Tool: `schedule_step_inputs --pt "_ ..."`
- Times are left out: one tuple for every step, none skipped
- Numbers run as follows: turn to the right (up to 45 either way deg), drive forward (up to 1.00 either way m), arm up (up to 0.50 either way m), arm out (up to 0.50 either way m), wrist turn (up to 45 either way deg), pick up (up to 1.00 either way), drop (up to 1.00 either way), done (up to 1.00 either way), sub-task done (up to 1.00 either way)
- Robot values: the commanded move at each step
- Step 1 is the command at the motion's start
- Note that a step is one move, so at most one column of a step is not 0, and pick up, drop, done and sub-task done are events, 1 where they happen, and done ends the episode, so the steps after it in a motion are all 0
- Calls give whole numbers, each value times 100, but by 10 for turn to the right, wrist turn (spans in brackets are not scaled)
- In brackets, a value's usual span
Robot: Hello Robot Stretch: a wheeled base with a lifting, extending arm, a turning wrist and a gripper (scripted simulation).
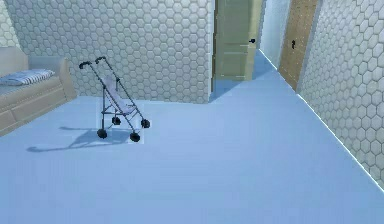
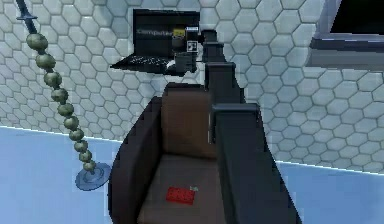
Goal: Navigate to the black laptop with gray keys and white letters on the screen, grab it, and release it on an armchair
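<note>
In the arm side view, the dark arm bar (image 2: 235,140) rises from the bottom edge to the gripper (image 2: 183,62) near the top. A black laptop (image 2: 155,45) with its lid up and pale letters on the screen hangs at the gripper's far end, clear of every surface, so the gripper holds it. Below the laptop stands a dark brown armchair (image 2: 165,150) against the hexagon-tiled wall. A small red object (image 2: 182,193) lies on the armchair's seat.
A beaded pole on a round base (image 2: 88,178) stands left of the armchair. In the forward view an open stroller stands on the blue floor, a beige sofa (image 1: 25,85) at the left. A green door (image 1: 235,40) and a hallway with a wooden door (image 1: 297,45) lie ahead.
</note>
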Motion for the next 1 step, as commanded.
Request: schedule_step_inputs --pt "0 0 -46 0 0 0 0 0 0"
